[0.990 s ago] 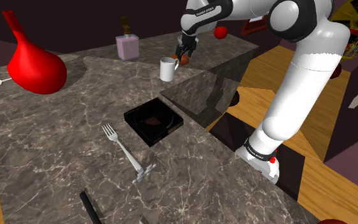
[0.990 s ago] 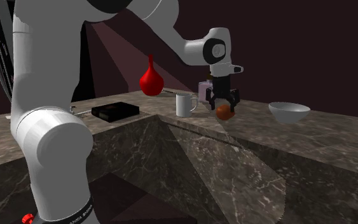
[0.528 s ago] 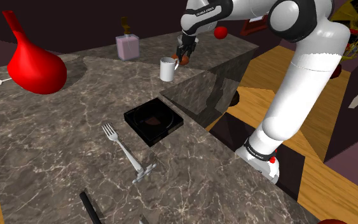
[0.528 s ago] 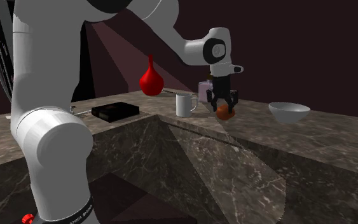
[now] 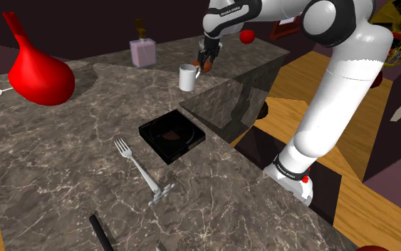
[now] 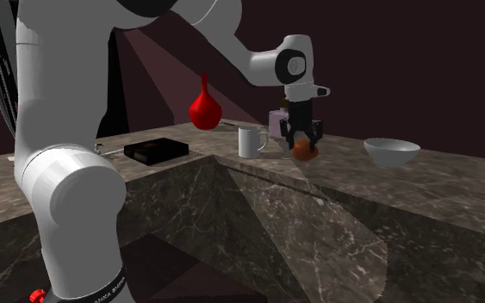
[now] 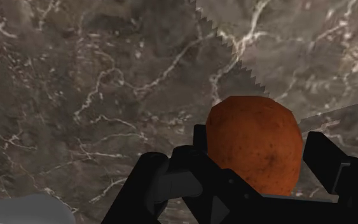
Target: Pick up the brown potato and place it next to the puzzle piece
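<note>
Orange-brown potato [image 7: 255,143] sits clasped between the jaws.

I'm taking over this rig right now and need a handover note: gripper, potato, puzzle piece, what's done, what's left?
The gripper is shut on the brown potato.
The potato sits low over the raised marble counter, beside the white mug; I cannot tell whether it is off the surface.
I cannot tell which item is the puzzle piece.
Done: the grasp.
Left: lift, carry, set the potato next to the puzzle piece, release.
</note>
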You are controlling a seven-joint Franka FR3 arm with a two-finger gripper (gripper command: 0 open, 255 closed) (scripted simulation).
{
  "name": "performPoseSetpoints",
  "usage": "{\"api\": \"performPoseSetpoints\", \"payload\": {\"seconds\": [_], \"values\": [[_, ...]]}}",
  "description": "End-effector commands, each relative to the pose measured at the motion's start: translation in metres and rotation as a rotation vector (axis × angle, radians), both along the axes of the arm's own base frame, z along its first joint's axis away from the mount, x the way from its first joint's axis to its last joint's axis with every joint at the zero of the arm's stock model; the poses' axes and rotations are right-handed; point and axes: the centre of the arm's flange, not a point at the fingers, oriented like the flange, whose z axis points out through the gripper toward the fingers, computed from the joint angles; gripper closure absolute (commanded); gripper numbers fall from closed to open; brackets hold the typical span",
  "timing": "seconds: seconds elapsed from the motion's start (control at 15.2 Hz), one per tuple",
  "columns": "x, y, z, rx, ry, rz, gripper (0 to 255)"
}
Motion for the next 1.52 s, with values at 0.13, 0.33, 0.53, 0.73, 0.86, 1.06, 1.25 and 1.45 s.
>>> {"api": "performPoseSetpoints", "payload": {"seconds": [0.13,0.33,0.53,0.73,0.86,1.06,1.25,1.45], "values": [[0.000,0.000,0.020,0.000,0.000,0.000,255],[0.000,0.000,0.035,0.000,0.000,0.000,255],[0.000,0.000,0.051,0.000,0.000,0.000,255],[0.000,0.000,0.067,0.000,0.000,0.000,255],[0.000,0.000,0.078,0.000,0.000,0.000,255],[0.000,0.000,0.093,0.000,0.000,0.000,255],[0.000,0.000,0.109,0.000,0.000,0.000,255],[0.000,0.000,0.125,0.000,0.000,0.000,255]]}}
